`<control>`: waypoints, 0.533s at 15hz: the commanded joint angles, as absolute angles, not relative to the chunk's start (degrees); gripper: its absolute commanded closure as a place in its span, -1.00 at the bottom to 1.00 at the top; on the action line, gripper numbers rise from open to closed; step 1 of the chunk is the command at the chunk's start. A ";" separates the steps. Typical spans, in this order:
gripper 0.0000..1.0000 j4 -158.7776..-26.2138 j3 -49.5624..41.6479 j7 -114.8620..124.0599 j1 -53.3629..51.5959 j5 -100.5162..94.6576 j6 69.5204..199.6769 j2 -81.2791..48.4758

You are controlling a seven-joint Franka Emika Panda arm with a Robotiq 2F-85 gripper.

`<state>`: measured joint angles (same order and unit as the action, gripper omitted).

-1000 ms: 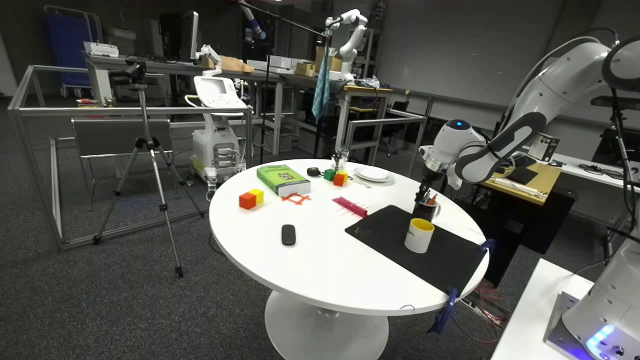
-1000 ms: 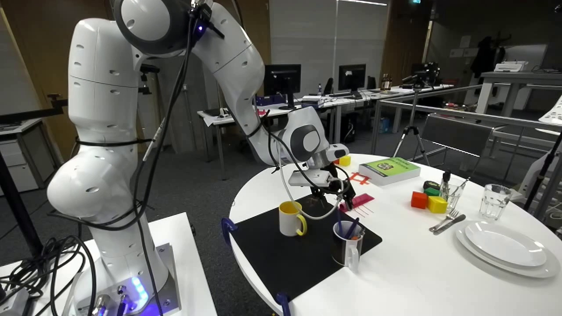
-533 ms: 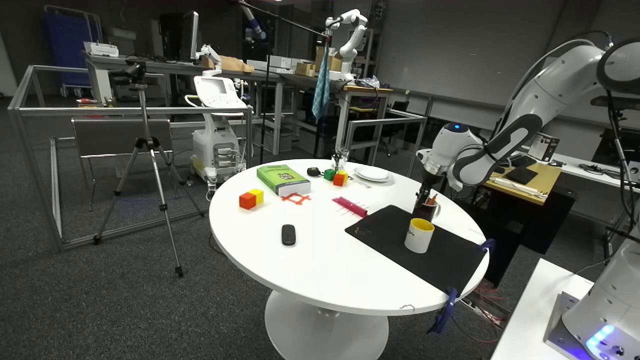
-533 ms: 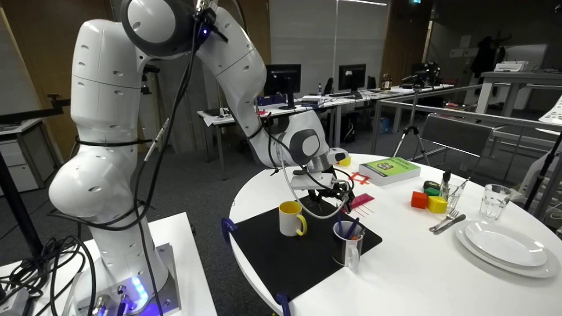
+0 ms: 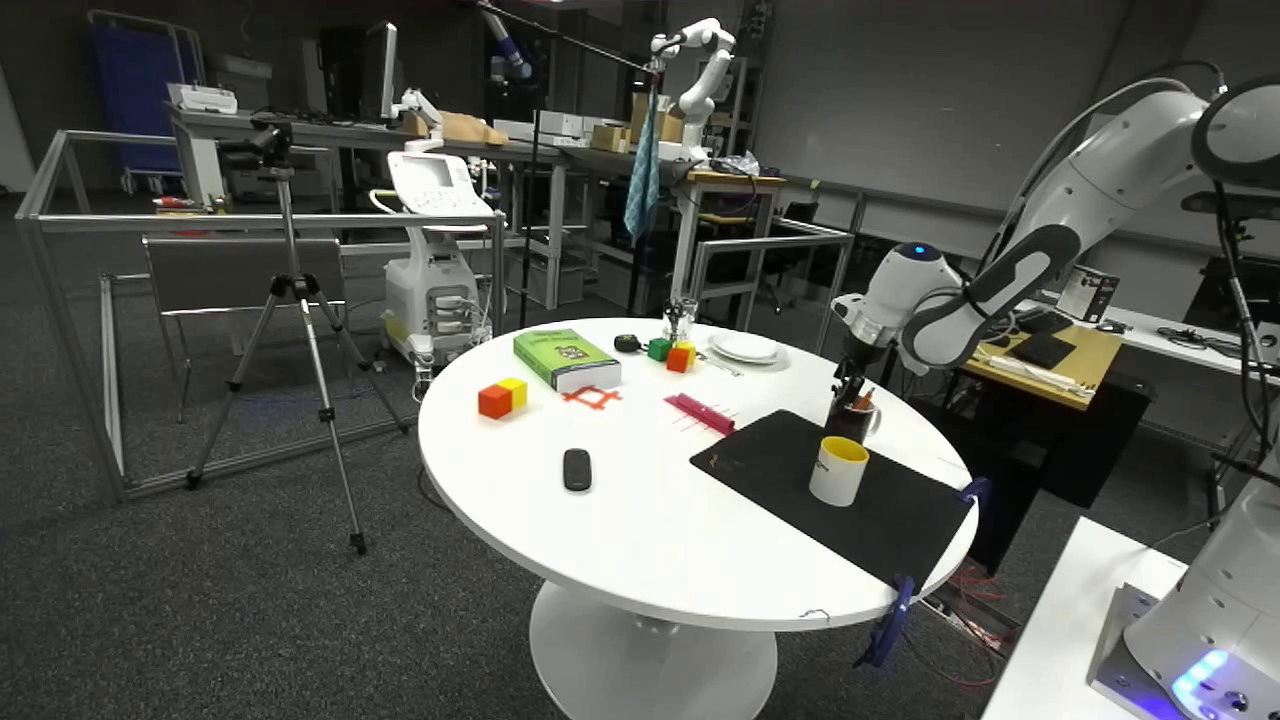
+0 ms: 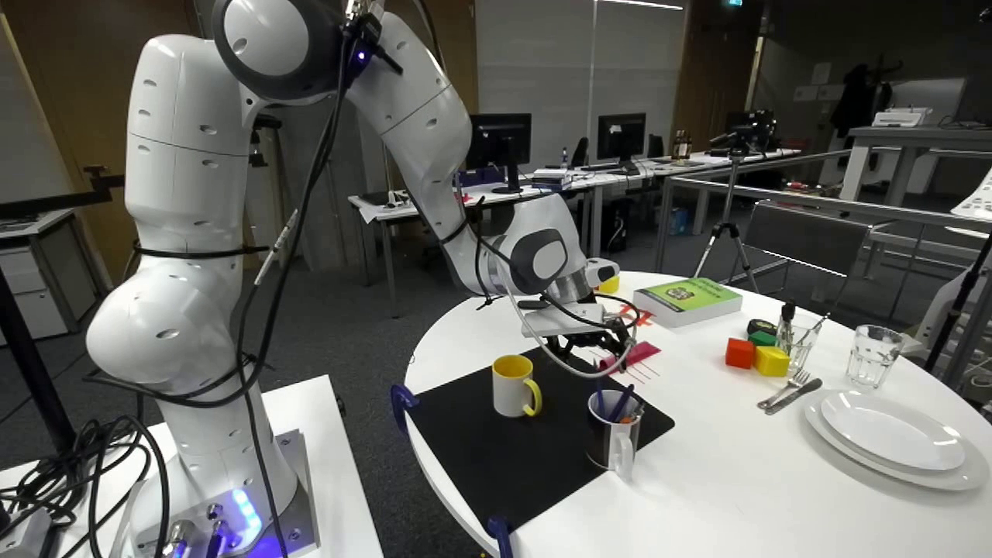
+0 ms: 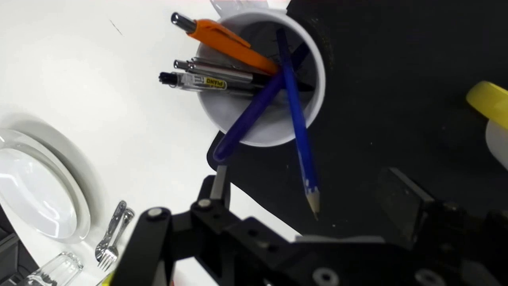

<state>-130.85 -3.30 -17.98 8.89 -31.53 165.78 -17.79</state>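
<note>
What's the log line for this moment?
gripper: open, empty | nearest: blue pencil, ungripped, leaning in mug | mug: at mat edge, pens inside

In the wrist view, the pen-filled mug (image 7: 231, 112) blocks twelve o'clock, the yellow-handled mug (image 7: 492, 105) three, with passage over the mat (image 7: 381, 71) at two.

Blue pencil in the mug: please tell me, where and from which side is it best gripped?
I would probably grip the blue pencil just behind its sharpened tip, coming from above on the tip side. That slim end leans out past the rim of the mug, with room for the jaws on both sides; further down, it crosses the purple pen.
</note>
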 commanded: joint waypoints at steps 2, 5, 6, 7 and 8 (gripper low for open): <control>-1.00 -131.11 0.58 -32.34 12.58 -22.92 167.40 -18.25; -1.00 -130.65 2.50 -38.82 14.28 -19.18 166.93 -18.73; -1.00 -130.46 2.99 -40.62 14.75 -17.99 166.81 -18.85; -1.00 -130.34 3.18 -42.10 14.97 -17.06 166.72 -18.86; -1.00 -130.18 3.66 -43.66 15.40 -15.72 166.60 -18.89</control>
<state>-130.69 1.63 -38.14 13.09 -19.13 165.79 -18.90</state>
